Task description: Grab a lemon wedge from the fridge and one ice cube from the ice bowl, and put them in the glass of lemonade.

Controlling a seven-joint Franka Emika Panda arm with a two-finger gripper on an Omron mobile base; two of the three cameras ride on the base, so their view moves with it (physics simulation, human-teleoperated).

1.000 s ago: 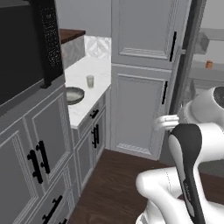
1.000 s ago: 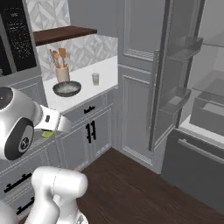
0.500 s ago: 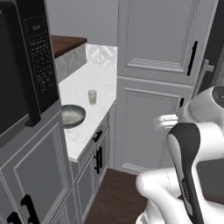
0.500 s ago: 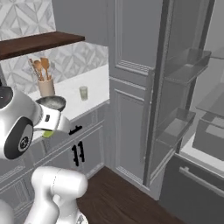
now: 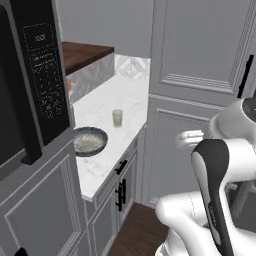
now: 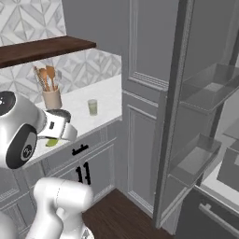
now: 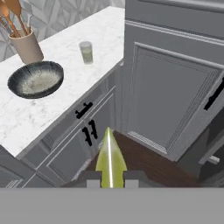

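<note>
While the jaws pinch the wedge (image 7: 109, 157) between them, its pale yellow-green point sticking out ahead of the gripper (image 7: 110, 178), the job in hand, as I read it, is to carry it across to the glass (image 7: 87, 52) and let it go there. The gripper (image 6: 59, 133) hangs out over the dark floor (image 7: 144, 162) in front of the cabinets (image 7: 83, 131), well short of the counter (image 7: 48, 100). The glass stands on the white marble near the far wall, with the bowl (image 7: 36, 78) to its left and nearer the counter edge, and the pot (image 7: 26, 46) of wooden spoons behind the bowl. The glass is narrow, so I'd want the wedge brought squarely above its mouth, point down, and lowered close before the jaws part; released high or off-centre it could bounce off the rim. Coming in from the right keeps the arm away from the bowl. The fridge (image 6: 200, 121) stands open on the far right.
</note>
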